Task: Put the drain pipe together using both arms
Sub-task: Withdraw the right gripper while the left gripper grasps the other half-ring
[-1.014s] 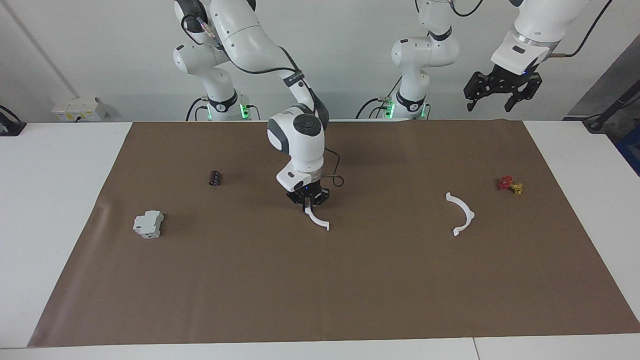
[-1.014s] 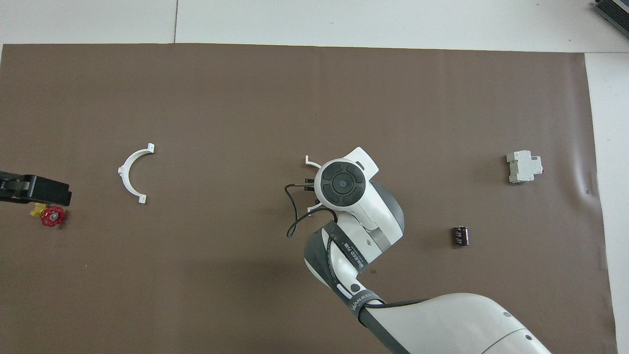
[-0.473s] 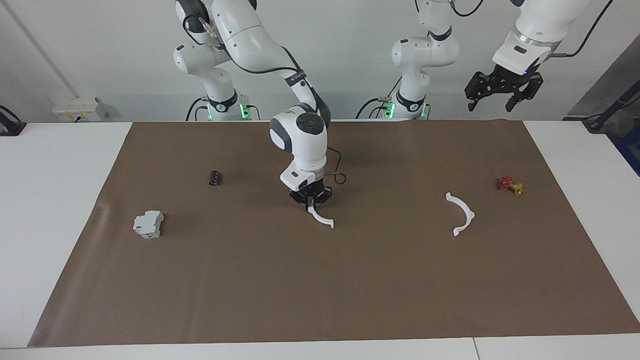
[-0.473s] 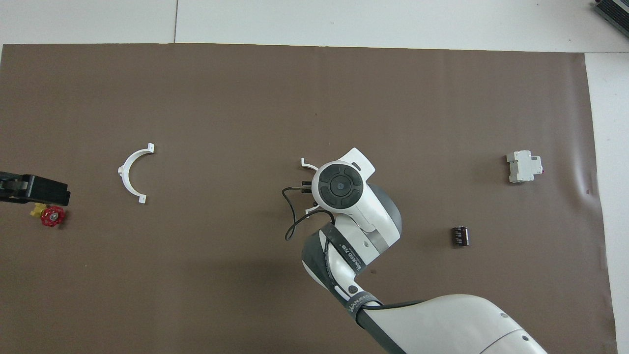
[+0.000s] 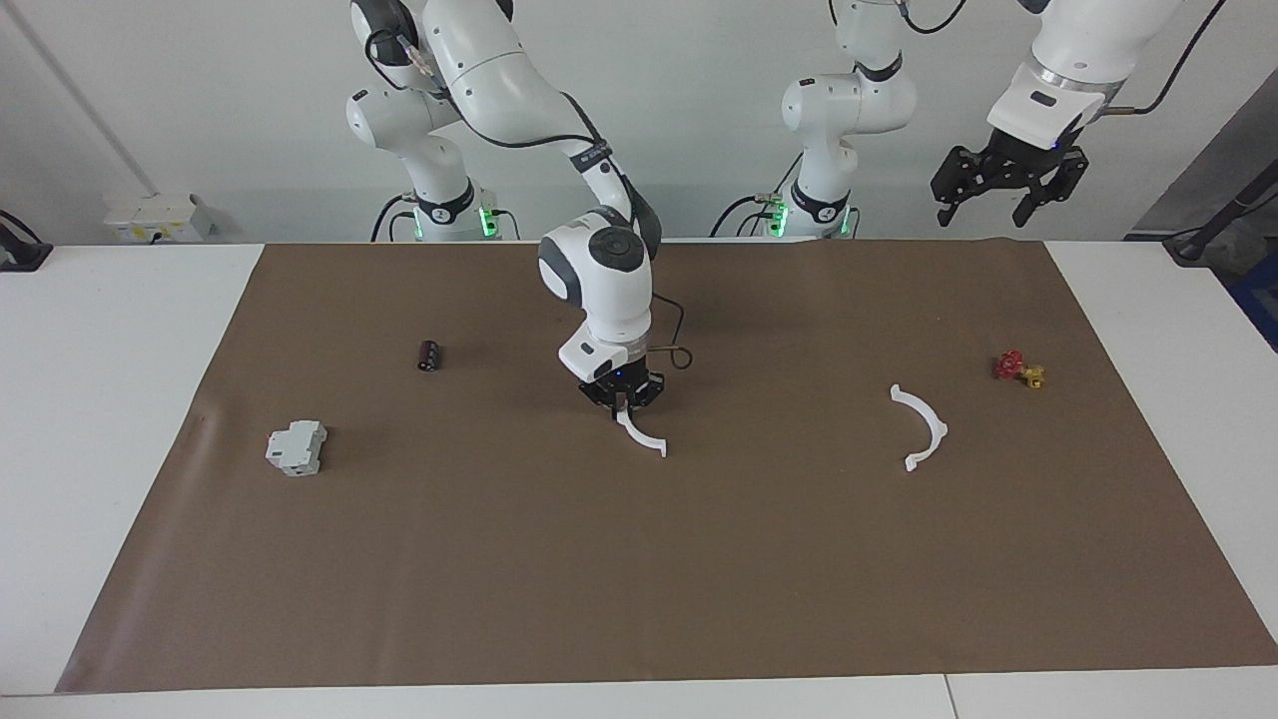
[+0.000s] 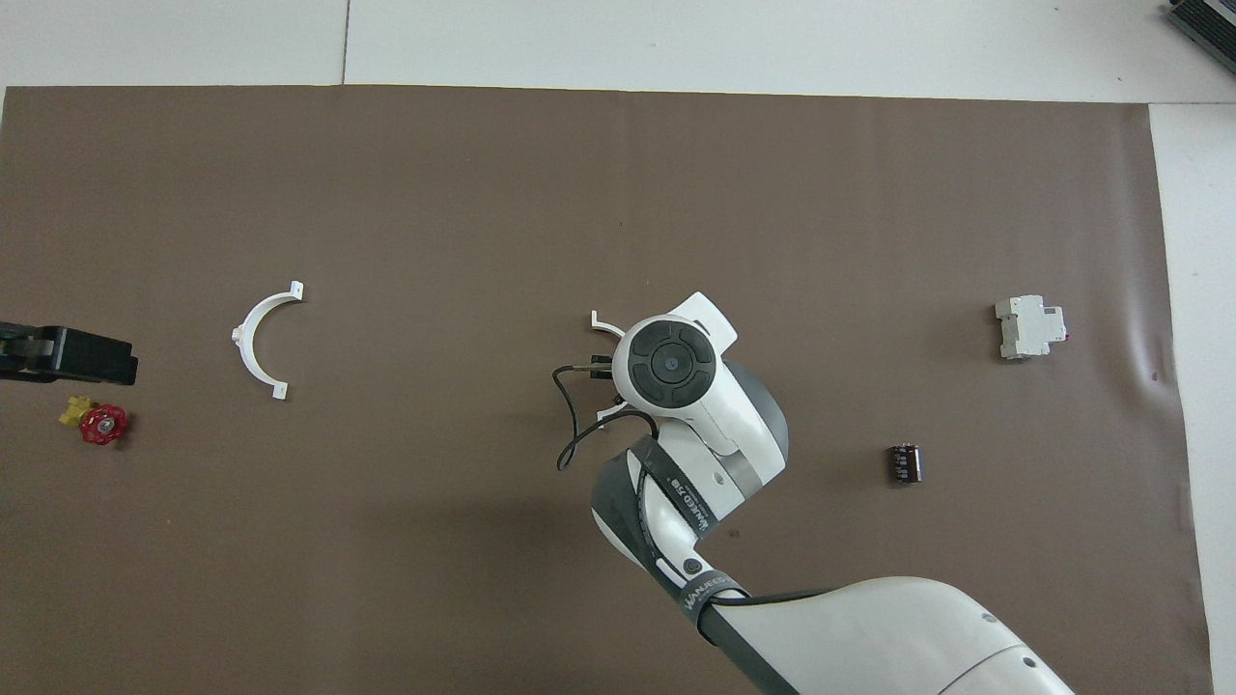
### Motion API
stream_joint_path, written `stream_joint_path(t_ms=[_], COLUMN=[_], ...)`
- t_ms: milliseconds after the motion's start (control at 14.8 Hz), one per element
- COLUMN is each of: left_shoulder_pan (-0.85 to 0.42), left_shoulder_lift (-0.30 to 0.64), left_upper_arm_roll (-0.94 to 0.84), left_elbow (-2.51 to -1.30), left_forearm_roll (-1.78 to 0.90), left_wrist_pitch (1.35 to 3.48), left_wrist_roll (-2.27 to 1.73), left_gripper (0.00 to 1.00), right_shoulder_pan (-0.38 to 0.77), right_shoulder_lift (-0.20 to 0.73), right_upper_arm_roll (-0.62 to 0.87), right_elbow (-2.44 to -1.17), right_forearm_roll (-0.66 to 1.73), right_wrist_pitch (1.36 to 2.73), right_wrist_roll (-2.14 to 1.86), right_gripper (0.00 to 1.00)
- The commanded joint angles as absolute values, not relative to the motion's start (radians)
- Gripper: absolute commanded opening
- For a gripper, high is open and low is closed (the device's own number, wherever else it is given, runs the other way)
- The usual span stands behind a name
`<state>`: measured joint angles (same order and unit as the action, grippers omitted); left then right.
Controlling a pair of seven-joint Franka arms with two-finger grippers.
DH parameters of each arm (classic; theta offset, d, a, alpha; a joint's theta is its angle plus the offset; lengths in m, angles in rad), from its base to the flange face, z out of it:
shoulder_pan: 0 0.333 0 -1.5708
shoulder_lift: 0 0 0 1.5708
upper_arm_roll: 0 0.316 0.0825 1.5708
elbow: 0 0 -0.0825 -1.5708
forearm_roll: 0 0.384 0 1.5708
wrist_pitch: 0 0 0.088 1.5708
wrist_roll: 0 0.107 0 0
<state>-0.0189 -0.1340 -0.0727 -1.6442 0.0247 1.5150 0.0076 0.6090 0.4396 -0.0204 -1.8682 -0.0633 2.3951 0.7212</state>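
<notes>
Brown mat (image 5: 639, 579): grey block (image 5: 297, 447), dark cylinder (image 5: 429, 355), red-yellow valve (image 5: 1018, 369) w/ 2 half-rings (image 5: 924, 427).

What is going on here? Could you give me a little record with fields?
right gripper: opening to let go of half-ring, over the mat's middle
left gripper: open, raised, arm waits at its own end
loose half-ring: flat on brown mat, toward the left arm's end
grey block, dark cylinder: toward the right arm's end
red and yellow valve: beside loose half-ring
</notes>
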Motion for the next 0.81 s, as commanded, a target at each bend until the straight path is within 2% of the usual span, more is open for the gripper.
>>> stream_joint_path(t_ms=[0,203,406,609,744], left_shoulder_pan=[-0.021,-0.023,-0.011,0.000,0.005], left_shoulder_lift=[-0.189,-0.187,-0.192,-0.173,-0.088], left_upper_arm_roll=[-0.069,-0.071,-0.069,-0.069,-0.068], left_elbow=[-1.753,-1.808,-1.952,-2.078,-2.089], left_forearm_roll=[0.020,0.020,0.021,0.023,0.021], left_wrist_pitch=[1.601,1.670,1.863,2.046,2.127], left_wrist_roll=[-0.012,-0.026,-0.069,-0.064,-0.066], left_gripper=[1.00,1.00,1.00,1.00,1.00], right_shoulder_pan=[0.612,0.612,0.583,0.479,0.392], right_shoulder_lift=[0.443,0.398,0.310,0.240,0.189], right_upper_arm_roll=[-0.015,-0.015,-0.023,-0.023,-0.023], right_elbow=[-1.879,-1.873,-1.873,-1.876,-1.873], right_forearm_roll=[-0.052,-0.051,-0.051,-0.052,-0.052], right_wrist_pitch=[2.422,2.392,2.339,2.307,2.249], right_wrist_roll=[0.741,0.738,0.727,0.694,0.587], right_gripper=[1.00,1.00,1.00,1.00,1.00])
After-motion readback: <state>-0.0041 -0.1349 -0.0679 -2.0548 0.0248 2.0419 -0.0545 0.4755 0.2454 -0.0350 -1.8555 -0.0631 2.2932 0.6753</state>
